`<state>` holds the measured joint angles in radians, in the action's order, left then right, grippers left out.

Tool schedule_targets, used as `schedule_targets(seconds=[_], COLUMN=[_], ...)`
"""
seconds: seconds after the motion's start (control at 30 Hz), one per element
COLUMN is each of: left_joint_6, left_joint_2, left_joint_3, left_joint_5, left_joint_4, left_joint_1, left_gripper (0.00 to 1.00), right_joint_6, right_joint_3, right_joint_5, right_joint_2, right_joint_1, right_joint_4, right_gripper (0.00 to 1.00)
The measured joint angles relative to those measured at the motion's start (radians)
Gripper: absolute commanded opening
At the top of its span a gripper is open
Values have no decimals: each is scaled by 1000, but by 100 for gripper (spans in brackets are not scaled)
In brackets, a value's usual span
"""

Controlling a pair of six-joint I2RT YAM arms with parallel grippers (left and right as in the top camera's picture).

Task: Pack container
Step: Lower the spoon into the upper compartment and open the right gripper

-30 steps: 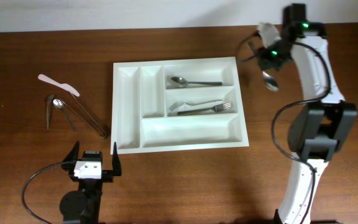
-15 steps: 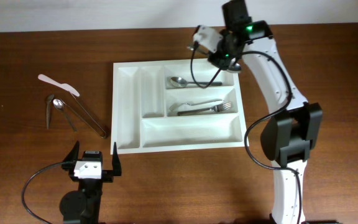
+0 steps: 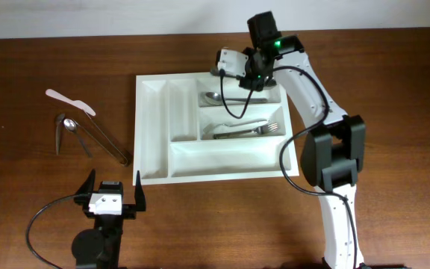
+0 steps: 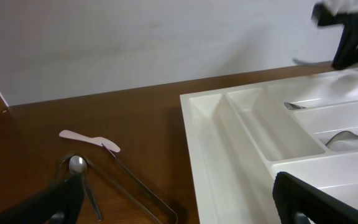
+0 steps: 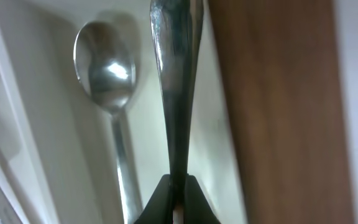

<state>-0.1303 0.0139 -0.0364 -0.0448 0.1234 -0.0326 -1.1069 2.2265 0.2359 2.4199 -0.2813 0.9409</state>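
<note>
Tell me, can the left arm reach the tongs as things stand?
Probably yes: the left gripper stands open, and only bare table lies between it and the tongs.

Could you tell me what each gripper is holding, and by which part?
The right gripper pinches a metal utensil by its slim handle; the left gripper holds nothing.

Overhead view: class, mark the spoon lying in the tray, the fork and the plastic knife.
spoon lying in the tray (image 3: 213,96): overhead view, its bowl.
fork (image 3: 274,128): overhead view, its tines.
plastic knife (image 3: 69,100): overhead view, its middle.
</note>
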Motion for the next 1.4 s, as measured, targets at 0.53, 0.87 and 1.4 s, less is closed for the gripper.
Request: schedule_targets(seconds=[0.53, 0.87, 1.4], left_joint_6=[0, 0, 0], left_joint_2=[0, 0, 0], left_joint_3=[0, 0, 0], left_joint_5=[0, 0, 0], left_joint_4=[0, 0, 0], left_joint_1=[0, 0, 0], left_gripper=[99, 99, 99], right_joint_6=[180, 520, 1231], right_joint_3=[53, 281, 358], right_joint_5=[-19, -408, -504], right_joint_2=[13, -5, -59], right_joint_1=[1, 72, 345], right_joint_4=[-53, -26, 380], right_gripper=[99, 99, 99])
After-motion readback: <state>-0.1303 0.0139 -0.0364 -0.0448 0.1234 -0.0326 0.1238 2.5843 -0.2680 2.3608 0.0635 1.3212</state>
